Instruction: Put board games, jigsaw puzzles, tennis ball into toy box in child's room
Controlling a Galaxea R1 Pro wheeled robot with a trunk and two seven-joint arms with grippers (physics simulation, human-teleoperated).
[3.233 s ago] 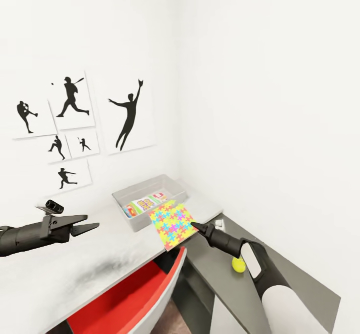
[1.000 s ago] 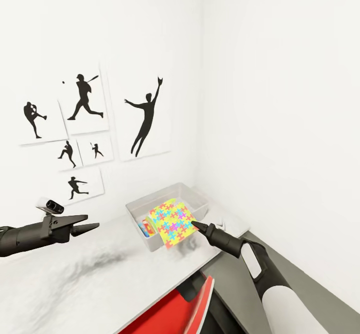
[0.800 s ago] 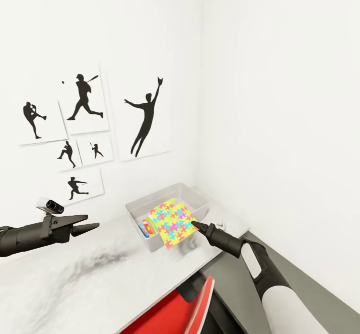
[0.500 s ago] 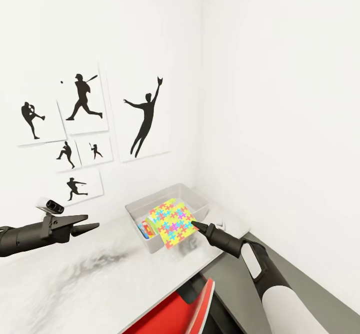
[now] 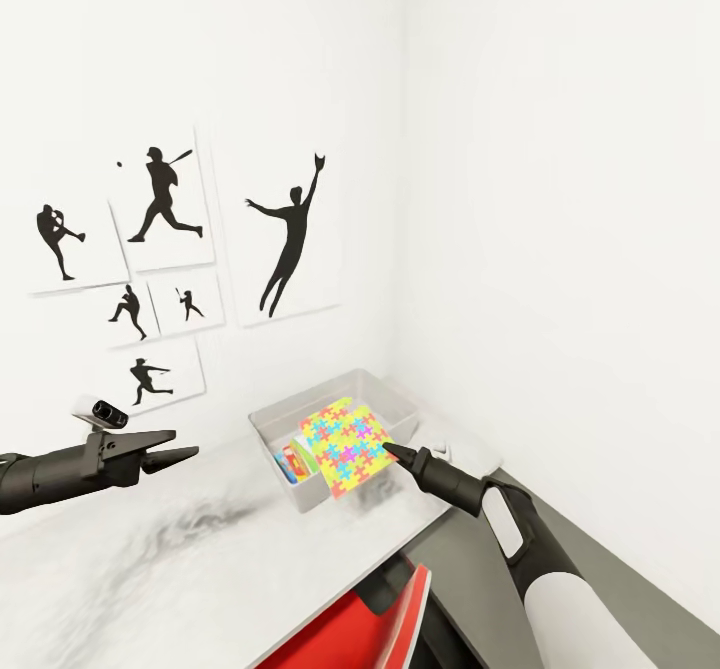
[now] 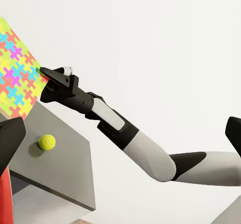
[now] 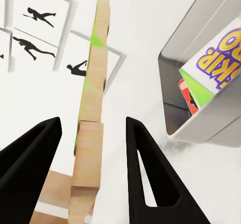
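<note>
In the head view, the right gripper [image 5: 388,448] reaches in from the lower right toward the centre of the frame, and its jaws are closed on one edge of a jigsaw puzzle [image 5: 343,446]. The puzzle hangs tilted over the near right corner of the toy box [image 5: 272,412], partly covering the bin's opening and jutting past its front wall. The right wrist view shows the puzzle edge-on [image 7: 93,118] as a thin tan strip between the two dark fingers [image 7: 143,169]; the fingers stand a little apart from the strip there, so how firmly they press cannot be told.

The toy box sits on the white bench [image 5: 180,569] just below centre of the head view, near the room's corner. Inside it, at its left end, lie board games [image 5: 295,462] with red and yellow printing; the right wrist view shows a green-edged lid with large lettering [image 7: 218,58] leaning against the grey wall of the bin.

The left gripper [image 5: 188,454] hovers at the left edge of the head view, above the bench, jaws wide open and holding nothing.

In the left wrist view, the tennis ball [image 6: 46,142] rests on the lower grey cabinet top [image 6: 70,163] at the lower left of the frame, below the held puzzle [image 6: 15,76] and well apart from it.

Baseball silhouette pictures [image 5: 155,269] hang on the wall at the left of the head view.
</note>
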